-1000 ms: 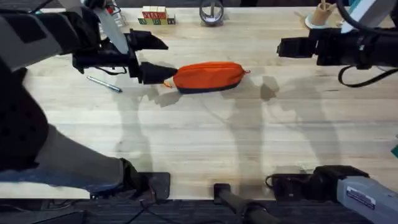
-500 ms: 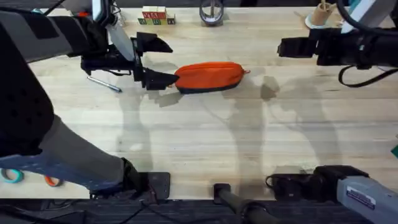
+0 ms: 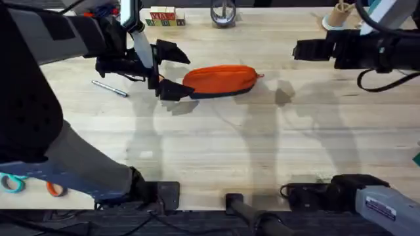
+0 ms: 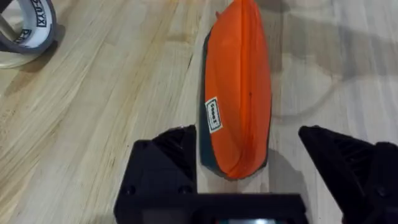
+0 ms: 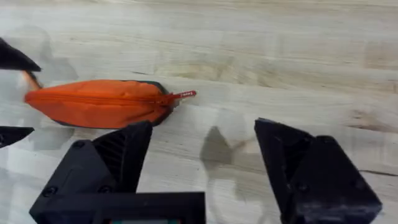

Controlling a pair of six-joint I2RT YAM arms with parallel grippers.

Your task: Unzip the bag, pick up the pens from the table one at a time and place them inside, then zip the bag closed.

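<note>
The bag (image 3: 220, 80) lies zipped toward the table's (image 3: 216, 157) far edge, its end between the spread fingers of the left gripper (image 3: 172, 69), which should clamp squarely there while the right gripper (image 3: 298, 50), released, takes the pull (image 5: 184, 94).

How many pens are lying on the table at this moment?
1: a slim silver-grey pen lies on the table, on the left gripper's side of the orange pouch. A second pen may be hidden under the left arm.
</note>
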